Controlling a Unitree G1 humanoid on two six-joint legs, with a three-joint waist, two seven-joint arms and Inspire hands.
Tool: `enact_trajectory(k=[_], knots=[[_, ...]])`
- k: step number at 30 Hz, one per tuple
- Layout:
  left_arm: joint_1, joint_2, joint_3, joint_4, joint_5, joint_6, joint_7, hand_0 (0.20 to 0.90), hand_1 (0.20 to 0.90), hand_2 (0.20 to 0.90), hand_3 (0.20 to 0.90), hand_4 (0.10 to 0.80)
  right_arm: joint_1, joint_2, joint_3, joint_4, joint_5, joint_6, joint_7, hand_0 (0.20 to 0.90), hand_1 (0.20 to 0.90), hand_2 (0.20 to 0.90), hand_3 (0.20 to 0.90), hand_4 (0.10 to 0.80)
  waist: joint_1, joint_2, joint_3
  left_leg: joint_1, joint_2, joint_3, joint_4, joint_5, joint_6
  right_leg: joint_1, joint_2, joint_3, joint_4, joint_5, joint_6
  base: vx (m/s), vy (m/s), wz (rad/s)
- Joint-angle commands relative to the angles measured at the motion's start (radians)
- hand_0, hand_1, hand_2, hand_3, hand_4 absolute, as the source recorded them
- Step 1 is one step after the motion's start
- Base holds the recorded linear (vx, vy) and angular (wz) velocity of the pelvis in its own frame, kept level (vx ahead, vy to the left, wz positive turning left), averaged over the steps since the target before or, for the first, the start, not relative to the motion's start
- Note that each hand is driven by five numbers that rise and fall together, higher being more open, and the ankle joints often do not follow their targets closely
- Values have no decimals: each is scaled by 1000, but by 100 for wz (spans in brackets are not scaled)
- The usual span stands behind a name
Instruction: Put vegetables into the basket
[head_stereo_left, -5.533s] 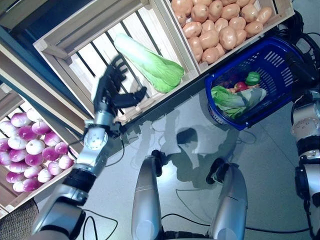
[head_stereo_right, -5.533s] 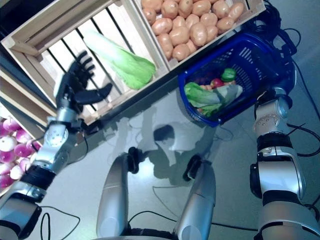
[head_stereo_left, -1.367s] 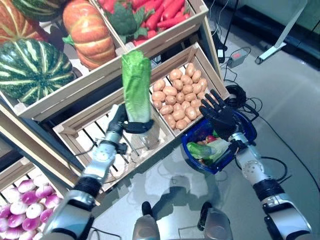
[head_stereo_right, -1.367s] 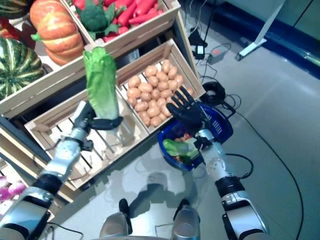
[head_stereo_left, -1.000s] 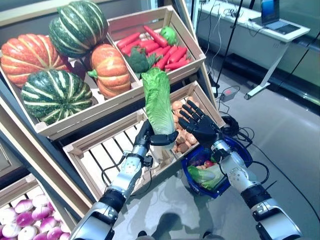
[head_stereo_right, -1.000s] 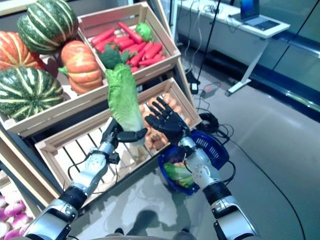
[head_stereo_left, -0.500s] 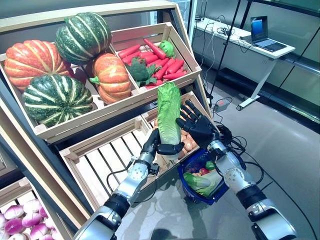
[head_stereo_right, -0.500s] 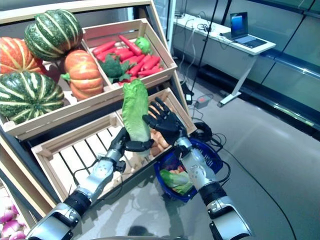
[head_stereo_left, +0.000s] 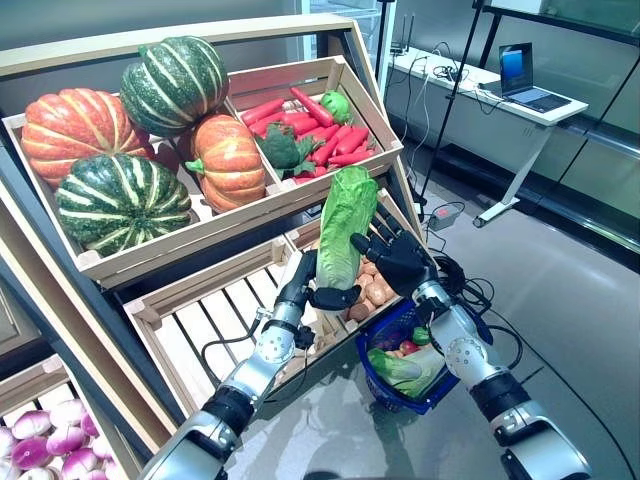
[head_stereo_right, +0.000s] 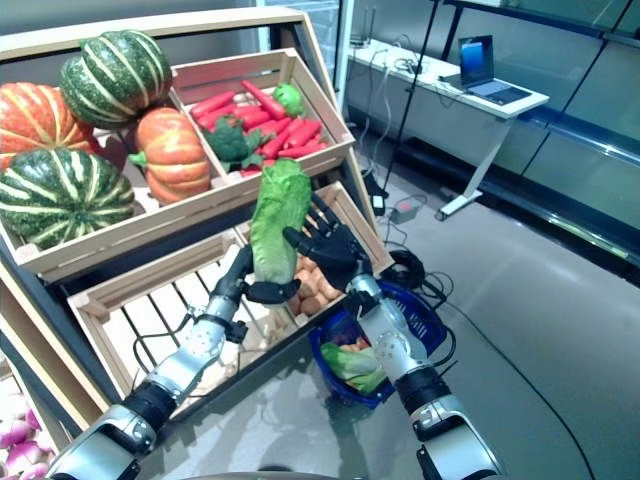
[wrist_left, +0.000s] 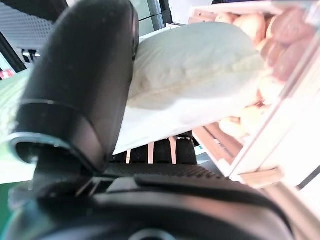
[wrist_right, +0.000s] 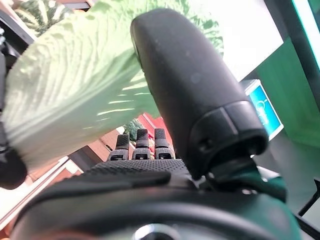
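Note:
My left hand (head_stereo_left: 303, 288) is shut on the white base of a tall napa cabbage (head_stereo_left: 346, 222) and holds it upright in front of the stand's lower crates. In the left wrist view the thumb (wrist_left: 82, 85) presses on the pale base (wrist_left: 195, 75). My right hand (head_stereo_left: 396, 262) is open with straight, spread fingers right beside the cabbage's right side, and its wrist view shows the green leaf (wrist_right: 80, 85) past the thumb. The blue basket (head_stereo_left: 400, 398) stands on the floor below the right hand. It holds a leafy green vegetable (head_stereo_left: 393, 366), a red round one and a small green one.
The wooden stand (head_stereo_left: 225, 225) with slanted crates rises on the left and behind the hands. A desk with a laptop (head_stereo_left: 520, 75) stands at the back right. Cables and a power strip (head_stereo_left: 441, 212) lie on the grey floor past the basket.
The view has kept lifting. My left hand has grasped the cabbage and lifted it up, and my right hand now sits closer against its side above the basket.

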Motion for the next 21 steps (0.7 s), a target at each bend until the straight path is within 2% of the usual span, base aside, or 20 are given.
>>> enact_trajectory(k=[1, 8, 15, 18, 21], knots=[[-144, 7, -119, -97, 202, -213, 8, 300, 300, 300, 300, 400, -98, 68, -37, -84, 99, -22, 76, 900, 900, 900, 900, 800, 18, -9, -65, -18, -21, -37, -5, -33, 26, 9, -6, 7, 21, -12, -43, 0, 0, 0], [-163, 29, -184, -80, 320, -260, 2, 300, 300, 300, 300, 400, -108, 81, -23, -106, 185, 53, 202, 900, 900, 900, 900, 800, 8, -10, -69, -19, -18, -30, -5, -32, 25, 7, -7, 13, 17, -10, -39, 0, 0, 0], [-182, 36, -250, -75, 448, -301, 52, 300, 300, 300, 300, 400, -120, 104, 2, -133, 198, 115, 226, 900, 900, 900, 900, 800, 1, -10, -72, -24, -18, -28, -5, -33, 24, -2, -9, 21, 20, -13, -36, -2, 0, 0], [-198, 35, -286, -78, 509, -355, 73, 300, 300, 300, 300, 400, -122, 120, 18, -139, 211, 127, 246, 900, 900, 900, 900, 800, -2, -8, -72, -25, -19, -30, -5, -35, 25, -2, -9, 25, 17, -12, -34, -6, 1, -2], [-202, 34, -313, -87, 470, -378, 2, 300, 300, 300, 300, 400, -126, 131, 24, -149, 208, 125, 277, 900, 900, 900, 900, 800, -4, -7, -74, -23, -19, -29, -5, -37, 25, 0, -10, 27, 13, -11, -32, 0, 0, 0]])
